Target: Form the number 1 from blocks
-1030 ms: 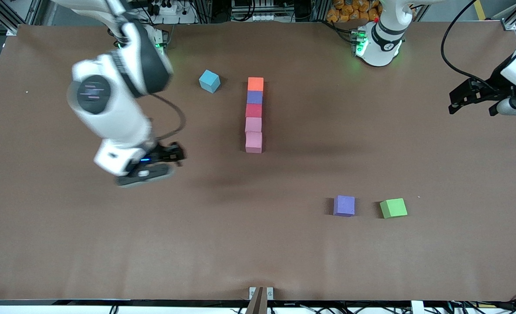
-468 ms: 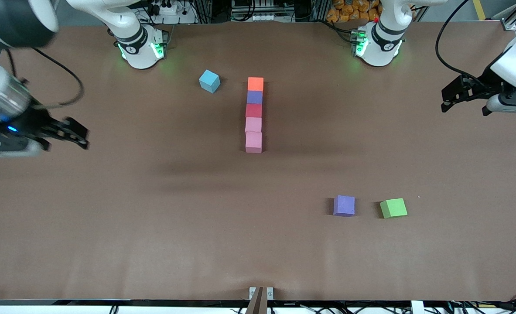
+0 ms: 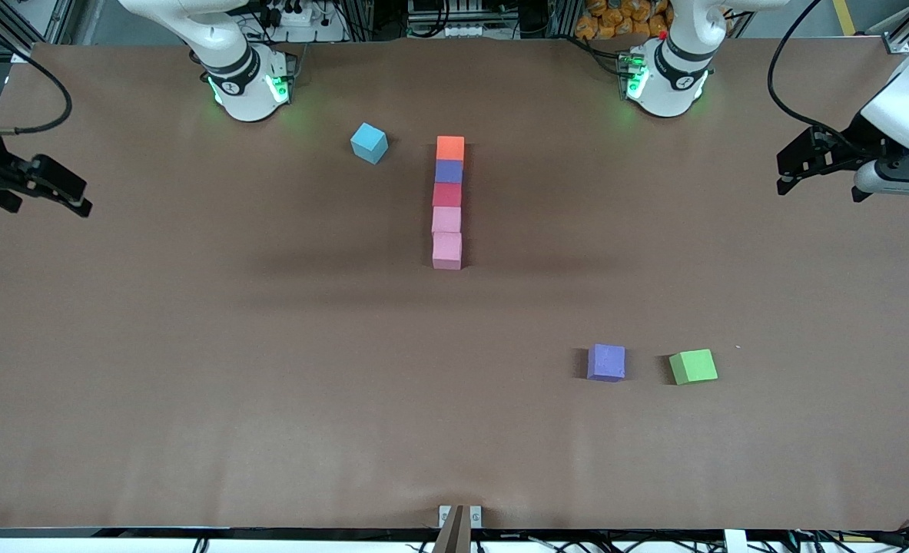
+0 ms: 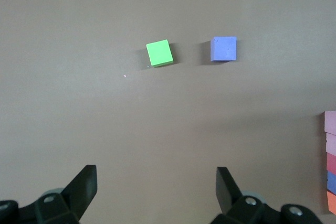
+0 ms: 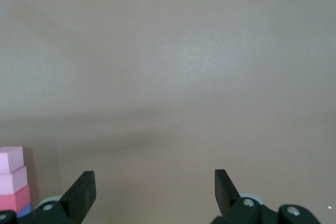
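With both claws spread wide and carrying nothing, I am parking my right claw (image 3: 43, 187) and left claw (image 3: 817, 163) at the surface's ends, well apart from the blocks (image 3: 447, 203), whose straight touching column needs no disturbing.

Five blocks (image 3: 447, 203) sit touching in one straight row on the table (image 3: 193, 384), running from near the robots' edge toward the front camera's edge, midway between the ends. One cube (image 3: 369, 143) lies beside the row's farthest block, toward the right arm's end. Two cubes (image 3: 648, 365) lie side by side nearer the camera, toward the left arm's end.
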